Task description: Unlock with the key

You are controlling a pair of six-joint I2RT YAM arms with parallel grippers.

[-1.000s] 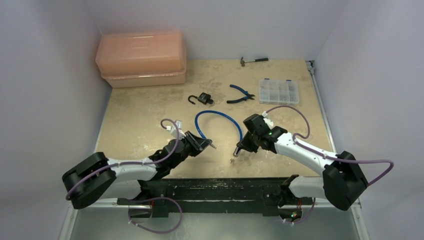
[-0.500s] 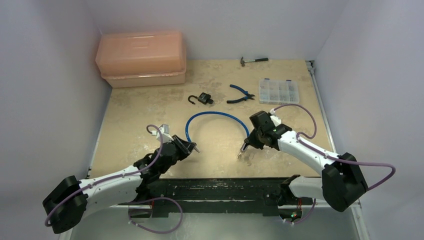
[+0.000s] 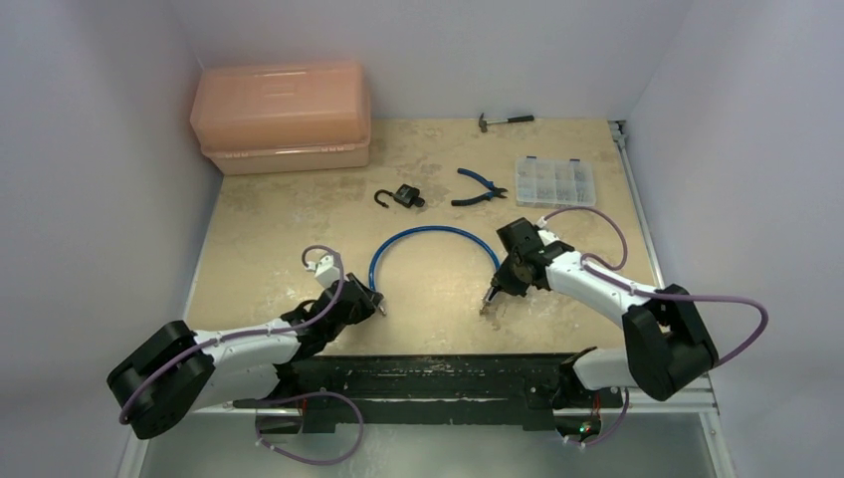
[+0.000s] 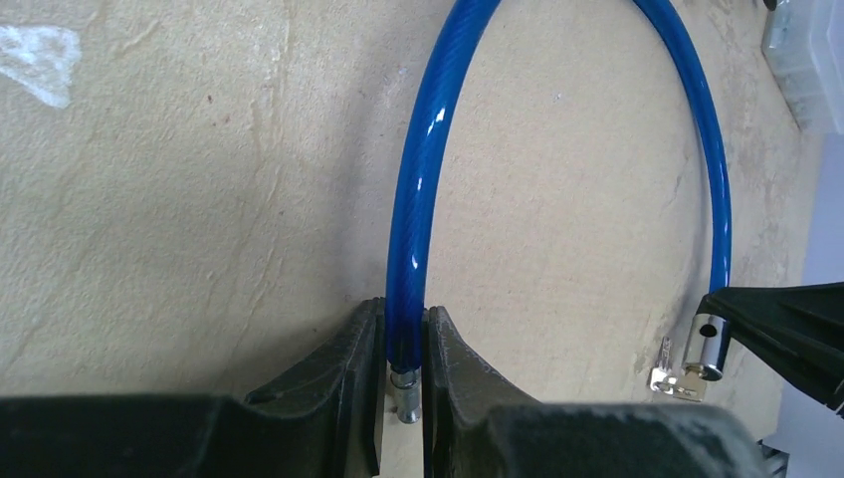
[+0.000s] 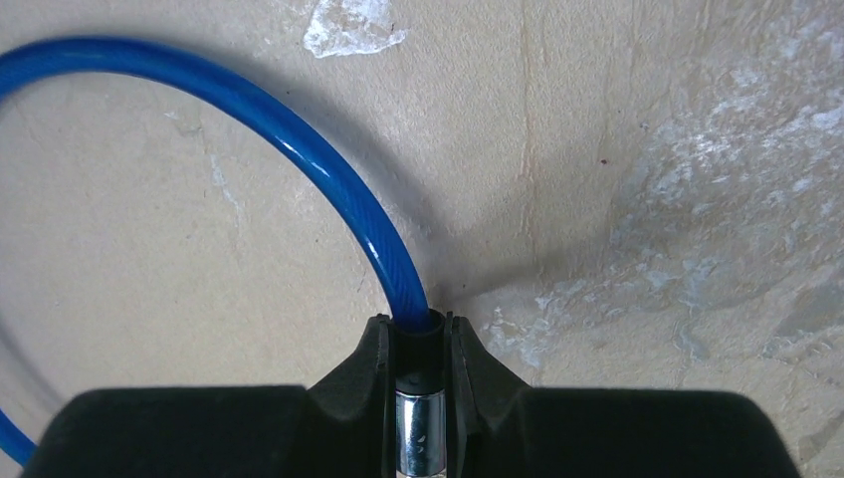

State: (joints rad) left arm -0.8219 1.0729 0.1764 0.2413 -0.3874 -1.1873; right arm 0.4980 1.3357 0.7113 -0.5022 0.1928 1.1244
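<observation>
A blue cable (image 3: 433, 231) lies in an arch on the table, its two ends apart. My left gripper (image 3: 378, 307) is shut on the cable's left end, where a small metal pin pokes out between the fingers in the left wrist view (image 4: 403, 358). My right gripper (image 3: 499, 285) is shut on the cable's chrome lock barrel (image 5: 420, 433). In the left wrist view a tiny silvery key (image 4: 677, 380) hangs at that barrel (image 4: 707, 344); no black head shows. A small black padlock (image 3: 403, 197) with its shackle open lies farther back.
A pink toolbox (image 3: 283, 118) stands at the back left. Blue-handled pliers (image 3: 480, 186), a clear parts organiser (image 3: 555, 181) and a small hammer (image 3: 505, 120) lie at the back. Walls close in on both sides.
My left gripper has drawn back to the near left with its cable end. My right gripper has shifted a little to the right. The cable's arch has widened.
</observation>
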